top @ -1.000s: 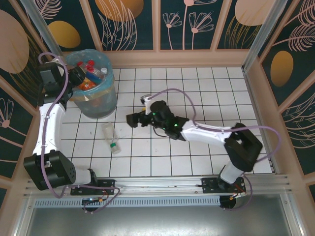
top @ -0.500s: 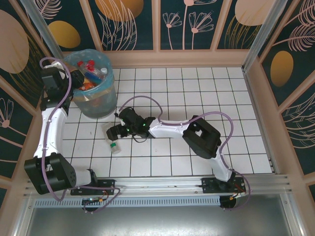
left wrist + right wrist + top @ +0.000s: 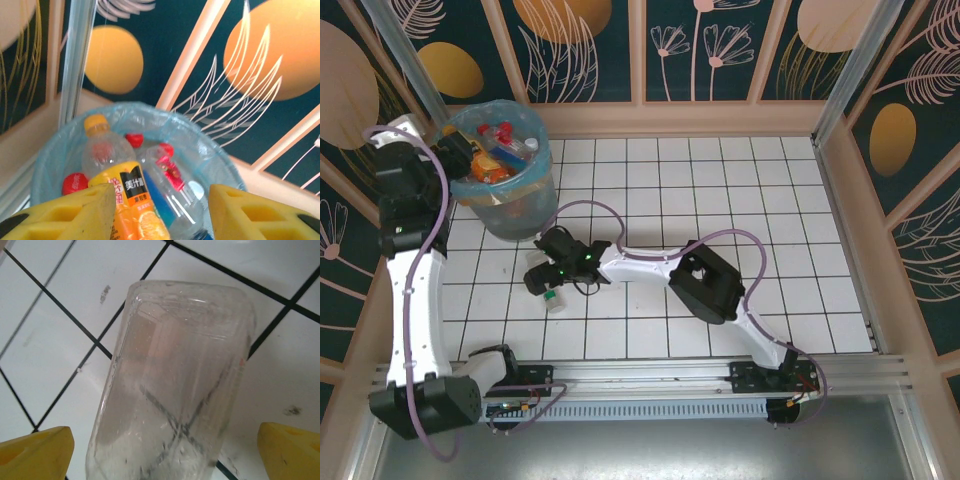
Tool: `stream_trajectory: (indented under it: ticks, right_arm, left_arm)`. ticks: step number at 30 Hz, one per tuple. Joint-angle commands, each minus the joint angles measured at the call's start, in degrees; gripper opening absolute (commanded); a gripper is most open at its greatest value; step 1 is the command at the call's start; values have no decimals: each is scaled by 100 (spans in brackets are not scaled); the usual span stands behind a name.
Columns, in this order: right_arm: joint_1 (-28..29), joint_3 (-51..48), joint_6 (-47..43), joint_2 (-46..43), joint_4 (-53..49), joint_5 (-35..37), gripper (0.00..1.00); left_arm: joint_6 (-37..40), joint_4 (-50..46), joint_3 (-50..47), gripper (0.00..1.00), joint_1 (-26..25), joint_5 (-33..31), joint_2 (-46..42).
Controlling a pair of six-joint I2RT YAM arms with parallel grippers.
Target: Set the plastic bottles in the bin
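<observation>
The bin (image 3: 523, 216), lined with a light-blue bag, stands at the far left and holds several plastic bottles (image 3: 496, 150). My left gripper (image 3: 456, 160) hovers at its left rim, open. In the left wrist view an orange-labelled bottle (image 3: 131, 196) and a clear pink-labelled bottle (image 3: 172, 176) lie inside the bin (image 3: 150, 108), below my left gripper (image 3: 160, 215). One clear bottle (image 3: 553, 298) with a green cap lies on the tiles in front of the bin. My right gripper (image 3: 540, 278) is over it, open. Its fingers straddle the clear bottle (image 3: 175, 380) without touching it.
The white tiled table (image 3: 720, 190) is walled by patterned panels at the back and sides. The right arm (image 3: 705, 285) stretches low across the middle of the table, its cable looping above it. The left arm (image 3: 415, 290) runs along the left wall.
My right gripper swept left across the tiles and now sits over the lying bottle. My left gripper drew back from above the bin to its left rim and its jaws widened.
</observation>
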Motion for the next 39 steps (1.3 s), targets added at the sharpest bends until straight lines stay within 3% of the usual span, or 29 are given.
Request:
stream_trajectory:
  ticks: [1, 8, 15, 18, 22, 27, 33, 39]
  right_arm:
    - [121, 593, -199, 354, -723, 332, 97]
    - [186, 1290, -215, 803, -1478, 767, 93]
    - [223, 623, -320, 106, -1230, 1037, 66]
    - [223, 9, -415, -478, -865, 780, 60]
    - [161, -1116, -398, -1504, -158, 443, 59]
    - [59, -2571, -632, -2968, 771, 264, 56]
    - [-229, -3632, -1230, -4434, 1284, 1117, 56]
    - [-596, -4515, -1776, -5789, 2317, 1567, 55]
  left_arm:
    - [152, -154, 99, 54, 27, -202, -195]
    - [224, -192, 88, 56, 27, -211, -423]
    - [184, -288, 297, 57, 27, -32, -394]
    - [106, -420, 488, 57, 25, 288, -277]
    - [-316, -60, 526, 56, -48, 1366, -226]
    - [-577, 203, 665, 56, -709, 1667, -139]
    - [-687, 463, 719, 60, -2231, 1488, 155]
    - [-637, 860, 758, 70, -3310, 2304, 586]
